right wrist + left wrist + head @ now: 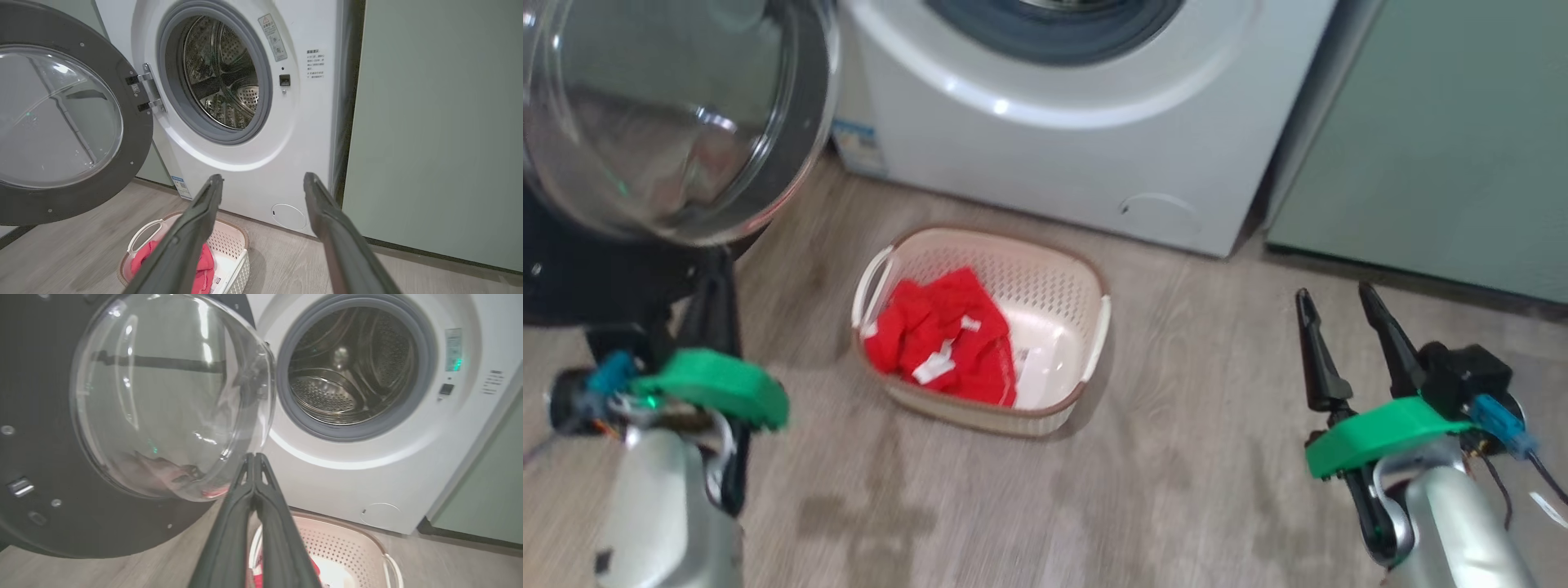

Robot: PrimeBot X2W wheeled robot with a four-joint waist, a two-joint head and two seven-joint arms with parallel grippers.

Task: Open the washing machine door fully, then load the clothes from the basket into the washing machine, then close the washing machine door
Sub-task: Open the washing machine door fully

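You are looking down from the head camera at a wood-grain floor (1192, 474) in front of the washing machine (1045, 155). The machine is a white front-loader across the top of the view, with a pale green cabinet (1437, 139) just to its right. The washing machine door (662, 114) stands swung open at the upper left, hinged on the left side of the opening. Its clear domed glass bulges toward you inside a wide dark rim. Both wrist views look into the perforated steel drum (327, 392), which is ringed by a grey seal (355, 433). The basket (1029, 269) sits on the floor just in front of the machine, not touching it. The clothes (947, 335) lie heaped in its left half, bright red with small white labels, and the basket's white bottom is bare on the right. Your left gripper (254, 455) has its two dark fingers pressed flat together with nothing between them. In the left wrist view the tips point up at the lower edge of the door's glass dome, and you cannot tell whether they touch it. Your right gripper (1333, 292) is at the lower right over bare floor, well to the right of the basket, its fingers spread apart and holding nothing. In its own wrist view the fingers frame the machine's lower front and a small round white panel (289, 216).
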